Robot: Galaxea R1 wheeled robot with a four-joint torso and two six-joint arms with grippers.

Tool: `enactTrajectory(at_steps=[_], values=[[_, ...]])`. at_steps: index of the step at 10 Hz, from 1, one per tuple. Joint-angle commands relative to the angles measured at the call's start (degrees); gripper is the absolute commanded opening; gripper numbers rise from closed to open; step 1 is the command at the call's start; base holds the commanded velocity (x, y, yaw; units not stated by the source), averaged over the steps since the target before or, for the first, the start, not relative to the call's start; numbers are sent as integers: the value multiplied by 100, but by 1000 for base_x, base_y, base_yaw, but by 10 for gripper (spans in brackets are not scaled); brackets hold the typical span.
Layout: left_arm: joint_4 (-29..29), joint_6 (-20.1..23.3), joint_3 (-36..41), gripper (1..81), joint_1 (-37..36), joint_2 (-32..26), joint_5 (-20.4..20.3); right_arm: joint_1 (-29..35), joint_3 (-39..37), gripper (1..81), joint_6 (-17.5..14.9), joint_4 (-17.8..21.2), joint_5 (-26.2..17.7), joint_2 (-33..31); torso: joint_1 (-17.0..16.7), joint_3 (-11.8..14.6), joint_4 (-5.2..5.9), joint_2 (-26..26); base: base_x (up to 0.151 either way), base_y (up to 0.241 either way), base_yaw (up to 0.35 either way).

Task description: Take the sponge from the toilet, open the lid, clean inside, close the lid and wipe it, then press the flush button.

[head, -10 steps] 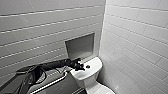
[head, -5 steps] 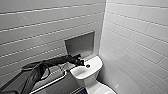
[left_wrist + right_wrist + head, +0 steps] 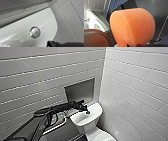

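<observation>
My left arm comes in from the lower left of the head view and ends at my left gripper (image 3: pixel 86 111), which hangs over the flat white ceramic tank top (image 3: pixel 96 111) of the white two-piece toilet (image 3: pixel 86 123), a little right of the frame's centre. I cannot tell how wide this gripper stands; the left wrist view gives me just a dark tip of it (image 3: pixel 50 42).

That same view looks onto the glossy tank top with the round chrome flush button (image 3: pixel 34 32) set into it. The button lies just ahead of the dark tip, near it but apart, with bare white ceramic between them. I judge nothing is pressed yet.

The button is round, so it has no long axis to line up with. The tank top does: in the head view it runs from lower left to upper right, and my gripper sits over its left part.

The bright orange foam sponge (image 3: pixel 132 26) looms close in the right wrist view, off any surface, so I judge my right gripper is clamped on it.

So my left arm is by far the nearer to the button. Reaching it calls for a short move forward and down.
</observation>
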Motion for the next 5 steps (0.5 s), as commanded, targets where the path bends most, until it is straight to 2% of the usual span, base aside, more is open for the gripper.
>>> enactTrajectory(at_steps=[1, 3, 4, 5], values=[[-80, -50, -413, 10, -1133, 301, 77, 85, 121, 10, 11, -51, -391, -93, 0, -233, 0, 0, 0, 0, 0], [-80, -50, -475, 10, -1202, 354, 59, 85, 121, 10, 11, -51, -382, -84, 0, -524, 0, 0, 0, 0, 0], [-72, -50, -475, 10, -1238, 363, 59, 85, 121, 10, 11, -51, -382, -84, 2, -343, 0, 0, 0, 0, 0], [-72, -50, -475, 10, -1256, 380, 42, 85, 121, 10, 11, -51, -357, -84, 5, -448, 0, 2, 0, 0, 0]])
